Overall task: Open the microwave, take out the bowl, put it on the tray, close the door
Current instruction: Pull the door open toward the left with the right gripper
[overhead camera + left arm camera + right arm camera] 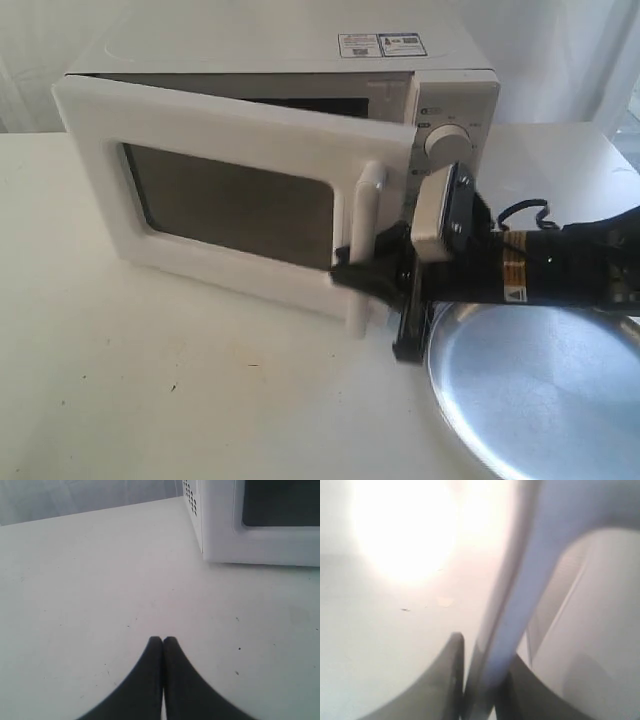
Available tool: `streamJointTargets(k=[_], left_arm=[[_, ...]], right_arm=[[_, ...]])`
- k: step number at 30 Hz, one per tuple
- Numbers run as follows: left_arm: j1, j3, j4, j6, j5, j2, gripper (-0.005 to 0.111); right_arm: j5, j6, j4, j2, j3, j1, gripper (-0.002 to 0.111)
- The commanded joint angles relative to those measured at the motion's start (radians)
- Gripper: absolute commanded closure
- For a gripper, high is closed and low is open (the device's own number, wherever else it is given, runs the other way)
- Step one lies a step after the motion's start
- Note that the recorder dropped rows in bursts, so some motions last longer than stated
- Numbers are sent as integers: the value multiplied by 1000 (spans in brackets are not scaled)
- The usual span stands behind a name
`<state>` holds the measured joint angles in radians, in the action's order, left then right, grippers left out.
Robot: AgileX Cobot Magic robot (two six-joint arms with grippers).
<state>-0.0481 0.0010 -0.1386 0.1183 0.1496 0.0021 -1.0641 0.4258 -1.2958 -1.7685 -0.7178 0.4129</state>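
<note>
Exterior view: the microwave (300,45) sits on a white table (150,390). Its door (230,200) is ajar, with the free edge angled out over open tabletop. The right gripper (352,270) pinches the handle (365,240) low down, and the tray (540,390) lies just beneath the arm.

Left wrist view: the left gripper (163,642) has its fingers pressed together over bare table, well apart from the microwave.

Right wrist view: the picture is blurred, but the fingers (447,675) can be seen clamping the handle.

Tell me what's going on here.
The right gripper is clamped on the handle of the door, and the door stands partly open on the microwave. The left gripper is shut and holds nothing, above the table beside the microwave. The tray lies on the table near the right arm. The bowl is not in view.
</note>
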Motion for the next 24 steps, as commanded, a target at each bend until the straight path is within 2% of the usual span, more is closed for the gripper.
streamJointTargets(k=[1, 4, 7, 13, 16, 20, 24], left_arm=[[1, -1, 4, 6, -1, -2, 107], [1, -1, 4, 6, -1, -2, 107], [1, -1, 4, 6, -1, -2, 107], [1, -1, 4, 6, -1, -2, 107], [1, -1, 4, 6, -1, -2, 107], [1, -1, 4, 6, -1, -2, 107], [1, -1, 4, 6, -1, -2, 107]], right_arm=[[-157, -30, -36, 93, 31, 25, 108], [-157, -28, -21, 155, 87, 26, 108], [-2, -17, 31, 220, 145, 26, 108], [83, 127, 43, 365, 263, 26, 108], [227, 159, 98, 456, 310, 26, 108], [380, 306, 89, 603, 362, 26, 108], [406, 346, 89, 754, 416, 26, 108]])
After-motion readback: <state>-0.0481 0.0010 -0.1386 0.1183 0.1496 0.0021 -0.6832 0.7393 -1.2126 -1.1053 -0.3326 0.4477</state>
